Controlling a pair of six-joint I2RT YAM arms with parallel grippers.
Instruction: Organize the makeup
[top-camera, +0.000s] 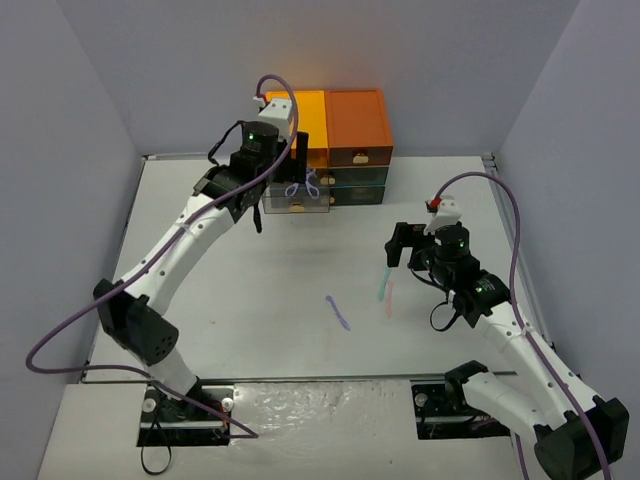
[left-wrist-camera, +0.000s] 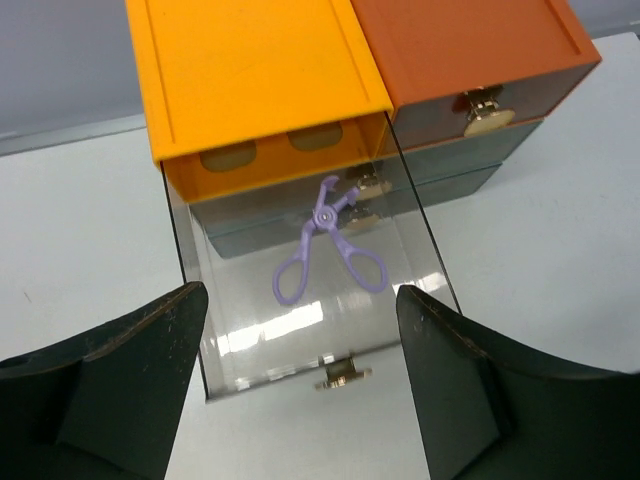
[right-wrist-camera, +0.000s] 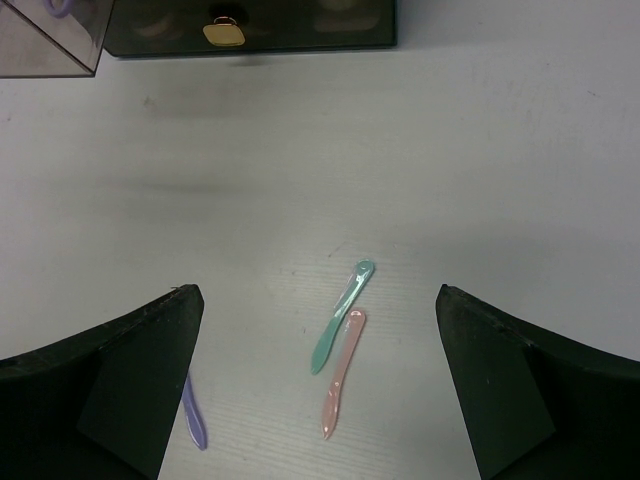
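- Your left pincer (left-wrist-camera: 300, 330) stands open with nothing in it; the purple curler (left-wrist-camera: 322, 218) lies just ahead of its fingertips, flat on the floor of the pulled-out clear drawer (left-wrist-camera: 300, 368), apart from both fingers.
- That drawer sits close under the fingers; lift away crookedly and a finger may catch its wall, dragging the drawer box (left-wrist-camera: 250, 70) across the worktop (right-wrist-camera: 500, 180).
- Your right pincer (right-wrist-camera: 317, 295) is spread wide and empty; the mint stick (right-wrist-camera: 340, 315) and pink stick (right-wrist-camera: 342, 372) lie below, between its fingers; whether they touch, I cannot tell; the purple stick (right-wrist-camera: 193, 415) lies beside one finger.
- Close there and you may pinch both sticks, or one may skid out, being thin and flat.
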